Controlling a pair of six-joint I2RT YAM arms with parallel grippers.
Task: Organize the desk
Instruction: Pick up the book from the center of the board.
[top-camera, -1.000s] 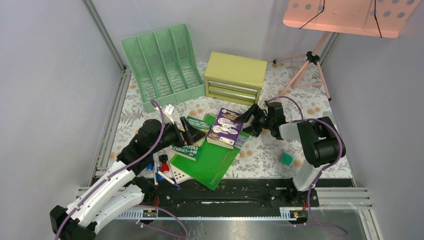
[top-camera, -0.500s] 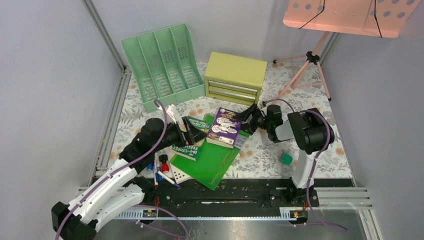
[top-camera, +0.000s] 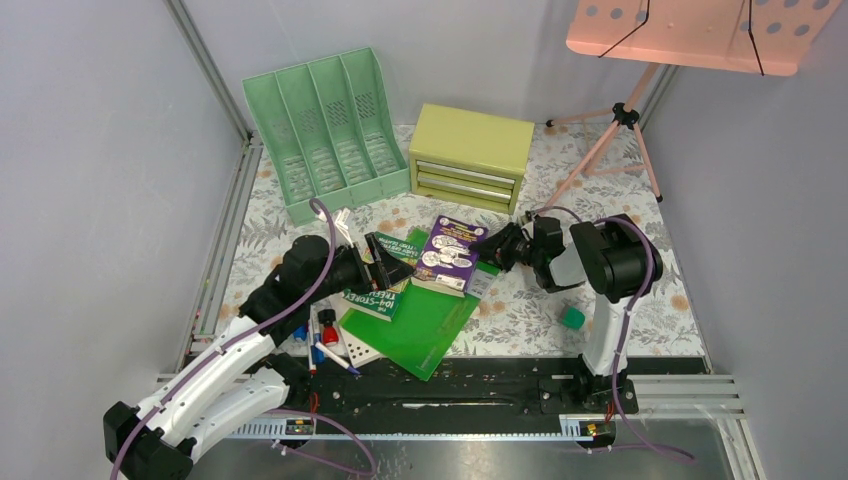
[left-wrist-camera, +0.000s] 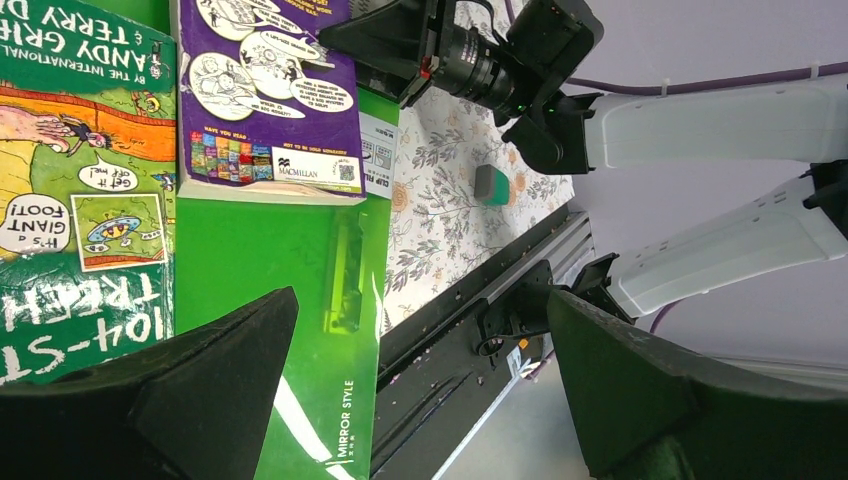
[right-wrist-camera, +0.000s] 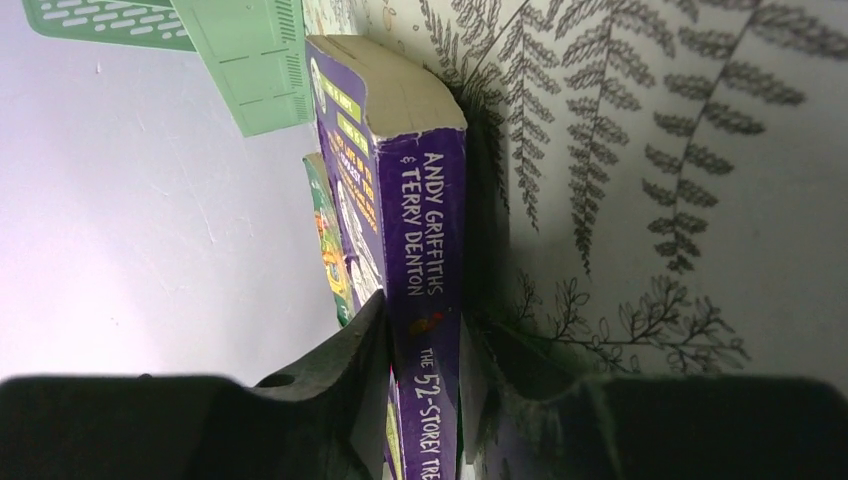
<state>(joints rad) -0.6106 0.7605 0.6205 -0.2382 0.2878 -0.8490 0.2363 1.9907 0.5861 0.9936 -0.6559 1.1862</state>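
The desk (top-camera: 530, 305) has a pale fern-print covering. On it a purple book (top-camera: 450, 255) lies partly over a green folder, beside a green book. My right gripper (top-camera: 490, 248) reaches in from the right, low to the desk. In the right wrist view my right gripper (right-wrist-camera: 425, 310) is shut on the purple book (right-wrist-camera: 425, 200), one finger on each side of its spine edge. My left gripper (top-camera: 375, 262) hovers over the green book. In the left wrist view my left gripper (left-wrist-camera: 422, 293) is wide open and holds nothing, with the green folder (left-wrist-camera: 270, 300) below.
A mint file rack (top-camera: 325, 125) and a yellow-green drawer chest (top-camera: 470, 155) stand at the back. A pink tripod stand (top-camera: 620, 120) is at the back right. A small green block (top-camera: 572, 317) lies right of the books. Markers (top-camera: 325, 335) lie front left by the black rail (top-camera: 450, 385).
My right gripper moved left up to the purple book and shut on its near edge. The left arm shifted slightly and stayed open.
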